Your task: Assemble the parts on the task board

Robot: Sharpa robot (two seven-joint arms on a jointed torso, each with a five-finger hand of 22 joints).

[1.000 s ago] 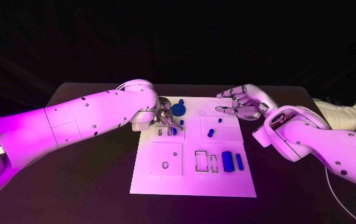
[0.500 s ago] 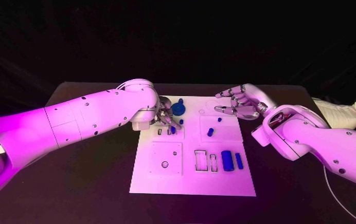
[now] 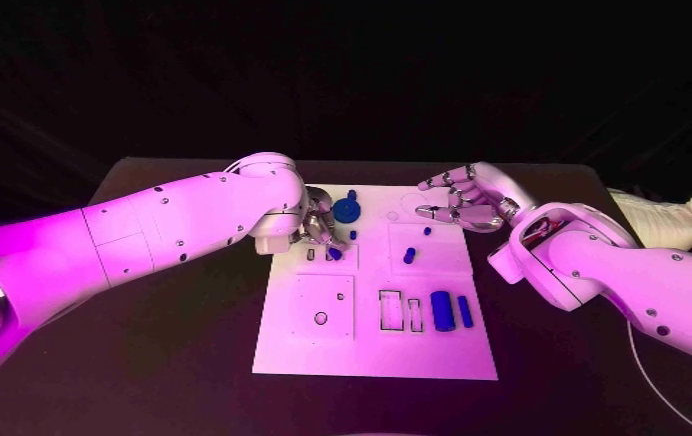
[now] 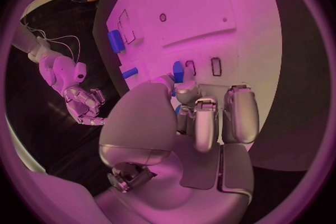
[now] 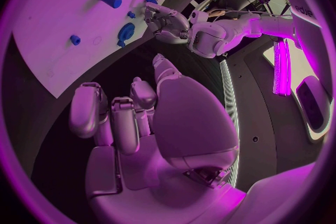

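- I see the black table (image 3: 173, 356) with wide bare surface around the task board (image 3: 378, 351), and the board's near part lies free between the two arms.
- The task board lies in the middle of the table; its far edge is close to both hands, and its near corners are well apart from them.
- My left arm (image 3: 144, 236) comes across the table's left side and ends at the board's far left corner.
- My right arm (image 3: 606, 271) bends in from the right, beside the board's right edge.
- The left hand (image 3: 315, 228) is low over the far left part of the board. In the left wrist view its fingers (image 4: 210, 123) are curled close together around a small blue part (image 4: 178, 71), but I cannot tell if they really grip it.
- The right hand (image 3: 469, 206) hovers above the board's far right corner, fingers bent and apart, holding nothing.
- The round blue part (image 3: 348, 212) stands just beside the left hand.
- Two long blue parts (image 3: 443, 311) lie side by side near the board's right edge, apart from both hands.
- The right wrist view shows the round part (image 5: 126, 32) from the other side, and the left hand behind it.
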